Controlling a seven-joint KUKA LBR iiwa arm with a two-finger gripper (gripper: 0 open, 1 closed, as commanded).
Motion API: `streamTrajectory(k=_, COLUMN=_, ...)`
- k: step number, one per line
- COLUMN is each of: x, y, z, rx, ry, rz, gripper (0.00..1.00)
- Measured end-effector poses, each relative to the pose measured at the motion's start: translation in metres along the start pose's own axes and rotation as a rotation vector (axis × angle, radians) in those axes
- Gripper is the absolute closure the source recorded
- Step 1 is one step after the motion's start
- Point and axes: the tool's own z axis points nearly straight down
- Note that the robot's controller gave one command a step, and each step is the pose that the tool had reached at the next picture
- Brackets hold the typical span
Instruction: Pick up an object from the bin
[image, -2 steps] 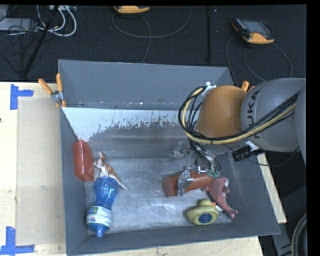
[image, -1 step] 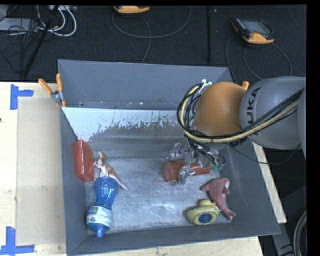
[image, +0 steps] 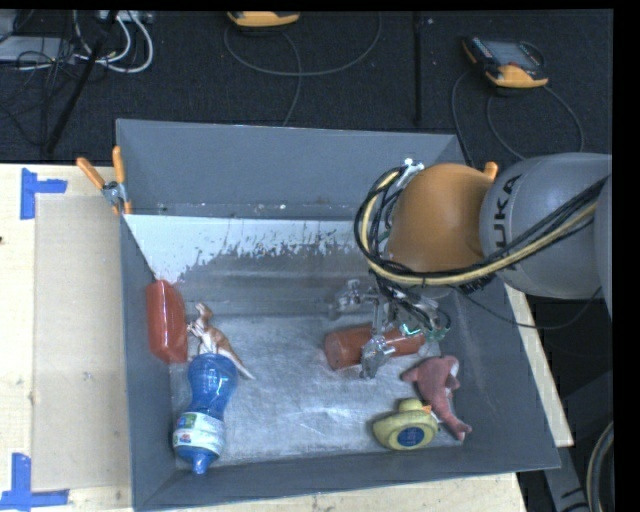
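My gripper hangs below the arm's wrist in the right half of the bin, right over a reddish-brown oblong thing lying on the floor there. Its metal tip overlaps that thing's middle. Just to the right and nearer the front lies a dark pink toy animal. A yellow tape measure with a blue face rests beside it at the front right.
Along the left wall lie a red oblong thing, a small tan toy dinosaur and a blue plastic bottle. The arm's orange cover and cables hide the bin's back right part.
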Motion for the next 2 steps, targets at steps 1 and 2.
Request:
streamTrajectory(k=1, x=-0.0001, y=0.0001, z=-0.0001, rx=0.000, ry=0.000, rz=0.002, gripper=1.00)
streamTrajectory(k=2, x=-0.0001, y=0.0001, z=-0.0001, rx=0.000, ry=0.000, rz=0.002, gripper=1.00)
